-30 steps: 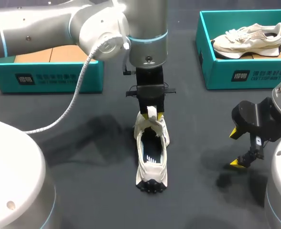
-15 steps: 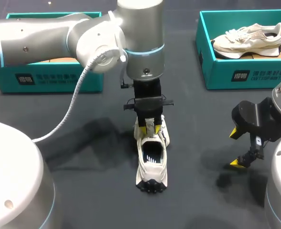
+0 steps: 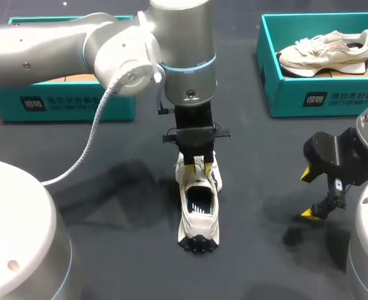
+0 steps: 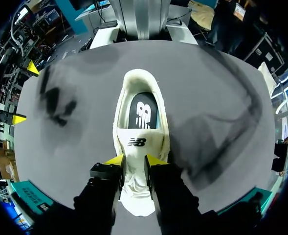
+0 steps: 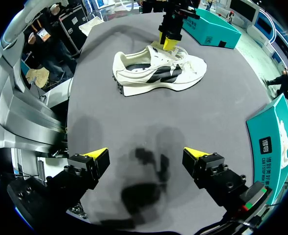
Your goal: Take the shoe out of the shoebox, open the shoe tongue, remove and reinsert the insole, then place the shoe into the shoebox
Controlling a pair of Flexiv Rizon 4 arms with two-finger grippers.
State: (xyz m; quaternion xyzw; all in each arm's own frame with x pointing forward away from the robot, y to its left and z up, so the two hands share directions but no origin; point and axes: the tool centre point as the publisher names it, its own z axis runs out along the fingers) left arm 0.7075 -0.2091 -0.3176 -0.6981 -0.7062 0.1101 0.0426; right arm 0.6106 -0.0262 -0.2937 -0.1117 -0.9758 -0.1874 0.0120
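Cream, floppy tongue (image 4: 135, 196) of shoe (image 3: 199, 223) between tips of left tool (image 4: 135, 159).

A dark grey, matte table (image 3: 265, 156) fills the head view. Soft, blurred shadows (image 3: 124, 181) lie on the table left of its middle, and a smaller shadow (image 3: 296, 236) darkens its right side.

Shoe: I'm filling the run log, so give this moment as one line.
left fingers: shut on tongue | shoe: upright, insole inside | right fingers: open, empty
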